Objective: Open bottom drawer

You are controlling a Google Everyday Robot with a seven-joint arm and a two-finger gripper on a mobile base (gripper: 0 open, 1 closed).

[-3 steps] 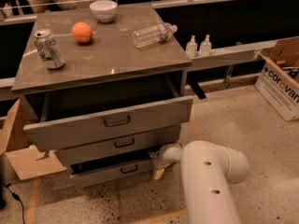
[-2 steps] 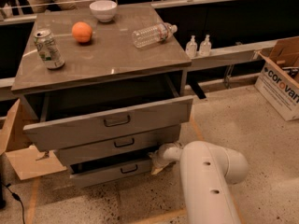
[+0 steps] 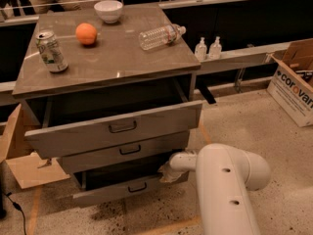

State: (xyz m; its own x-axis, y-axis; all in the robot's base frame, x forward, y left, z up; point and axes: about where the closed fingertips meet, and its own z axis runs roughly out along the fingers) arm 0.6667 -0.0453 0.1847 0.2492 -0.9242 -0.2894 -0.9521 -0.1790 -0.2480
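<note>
Now | gripper [image 3: 167,172] at right end of bottom drawer [image 3: 112,191] | grip: cannot tell

On the grey top [image 3: 117,62] sit a can [image 3: 51,51], an orange [image 3: 86,34], a white bowl [image 3: 108,11] and a plastic bottle [image 3: 160,36] lying on its side, with two small bottles [image 3: 201,49] on a ledge to the right, and a cardboard box [image 3: 293,84] on the floor.

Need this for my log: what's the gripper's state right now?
Gripper: at the right end of the bottom drawer front; open, closed or holding cannot be told.
</note>
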